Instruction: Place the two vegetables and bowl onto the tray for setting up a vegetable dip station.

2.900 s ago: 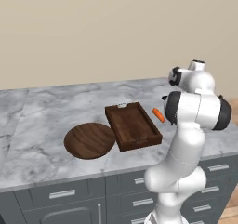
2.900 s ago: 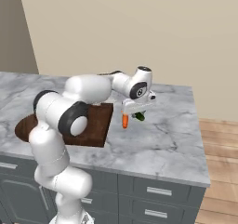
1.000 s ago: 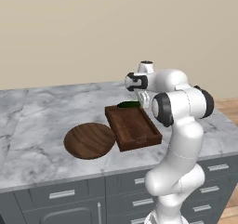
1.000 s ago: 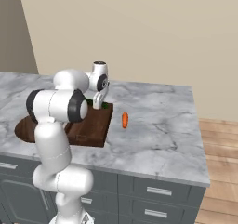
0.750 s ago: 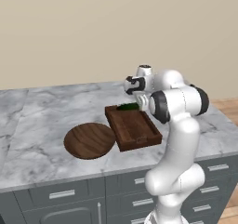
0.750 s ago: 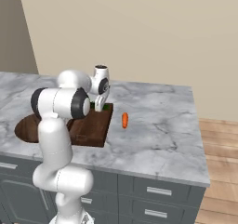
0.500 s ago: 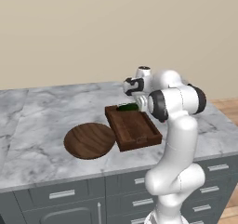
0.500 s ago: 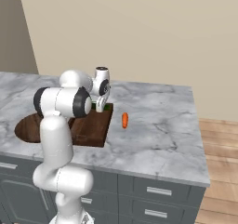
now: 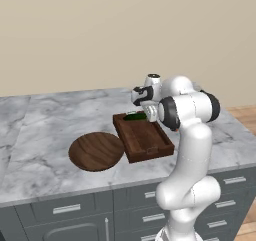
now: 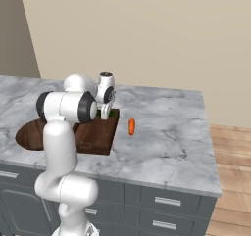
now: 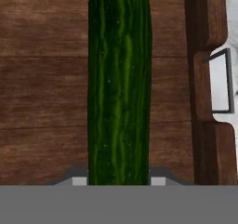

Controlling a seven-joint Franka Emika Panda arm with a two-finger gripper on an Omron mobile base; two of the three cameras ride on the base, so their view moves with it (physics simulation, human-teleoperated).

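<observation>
Tray [image 9: 145, 140] sits right under my pincer [image 9: 142, 115], bowl [image 9: 96, 151] right beside it on the left on the counter [image 9: 45, 130]. I'm clamped on the cucumber [image 11: 119, 83] over the tray's far end; carrot [image 10: 131, 126] lies off right.

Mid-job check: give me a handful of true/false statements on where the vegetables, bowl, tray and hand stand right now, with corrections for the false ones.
1. The hand is over the far end of the tray. True.
2. The green vegetable sits between the fingers, above the tray floor. True.
3. The carrot is already on the tray. False: it lies on the marble counter, just off the tray's side.
4. The bowl is stacked on the tray. False: it rests on the counter beside the tray.
5. The tray's handle cut-out shows near the green vegetable in the hand view. True.
6. The bowl holds the carrot. False: the bowl is empty.
</observation>
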